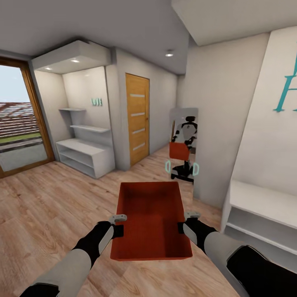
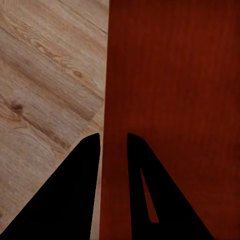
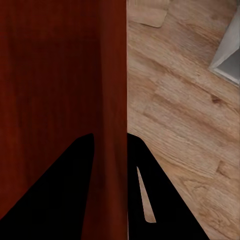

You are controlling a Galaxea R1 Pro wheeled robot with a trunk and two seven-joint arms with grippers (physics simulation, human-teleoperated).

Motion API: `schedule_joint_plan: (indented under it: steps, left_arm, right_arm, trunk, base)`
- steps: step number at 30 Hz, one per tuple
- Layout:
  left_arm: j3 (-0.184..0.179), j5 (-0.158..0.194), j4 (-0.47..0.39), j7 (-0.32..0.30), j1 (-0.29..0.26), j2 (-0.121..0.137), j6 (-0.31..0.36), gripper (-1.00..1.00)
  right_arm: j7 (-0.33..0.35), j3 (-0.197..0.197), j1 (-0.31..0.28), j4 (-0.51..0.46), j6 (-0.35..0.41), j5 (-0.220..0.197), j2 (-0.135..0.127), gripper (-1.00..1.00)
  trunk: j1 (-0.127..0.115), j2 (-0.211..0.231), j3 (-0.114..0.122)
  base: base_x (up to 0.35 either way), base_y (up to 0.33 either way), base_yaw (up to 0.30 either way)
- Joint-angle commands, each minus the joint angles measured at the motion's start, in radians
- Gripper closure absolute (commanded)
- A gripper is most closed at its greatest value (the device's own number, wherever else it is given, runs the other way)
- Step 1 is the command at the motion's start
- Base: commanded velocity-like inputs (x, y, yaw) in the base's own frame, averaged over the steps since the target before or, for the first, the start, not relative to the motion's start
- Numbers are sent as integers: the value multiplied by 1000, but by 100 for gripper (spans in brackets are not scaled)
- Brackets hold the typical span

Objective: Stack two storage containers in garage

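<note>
Storage container (image 1: 151, 220), red-orange and open-topped, is carried level in front of the robot above the light wood plank floor (image 1: 49, 206), held between both arms. The left gripper (image 1: 119, 225) clamps the bin's left wall; in the left wrist view its two dark fingers (image 2: 75, 195) straddle that wall (image 2: 112, 100), one outside over the planks and one inside over the red bottom, so the jaws are closed down to the thickness of the wall. The right gripper (image 1: 185, 222) grips the opposite wall the same way: in the right wrist view its fingers (image 3: 65, 195) sit on either side of the red wall (image 3: 112, 100), jaws narrowed onto it, with wood planks (image 3: 185, 125) beyond.

Ahead, a tall mirror (image 1: 184, 144) leans at the corner of a white wall and reflects the robot with the red bin in front of it. Left of the mirror stands a closed wooden door (image 1: 137, 117) with pale horizontal strips. Further left is a recessed nook with white shelves (image 1: 84, 142) and a low white cabinet, and at the far left a wood-framed glass door (image 1: 18, 119) looks outdoors. On the right, a white shelf unit (image 1: 258, 220) stands against a wall bearing teal lettering (image 1: 286, 86).
</note>
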Motion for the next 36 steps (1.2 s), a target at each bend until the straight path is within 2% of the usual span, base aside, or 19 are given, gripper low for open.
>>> schedule_joint_plan:
  steps: [1,22,36]
  left_arm:
    - [-10,-22,2,15,0,2,10,100]
    - [-10,-22,0,17,0,2,10,100]
    - [-10,-22,0,16,0,2,10,100]
  right_arm:
    - [-9,21,-1,-5,3,18,-1,100]
    - [-8,21,-1,-5,3,18,-1,100]
    - [-8,22,-1,-5,3,18,-1,100]
  trunk:
    - [1,-2,-2]
    - [1,-2,-2]
    - [1,-2,-2]
  base:
    - [322,0,0]
    - [322,0,4]
    - [322,0,233]
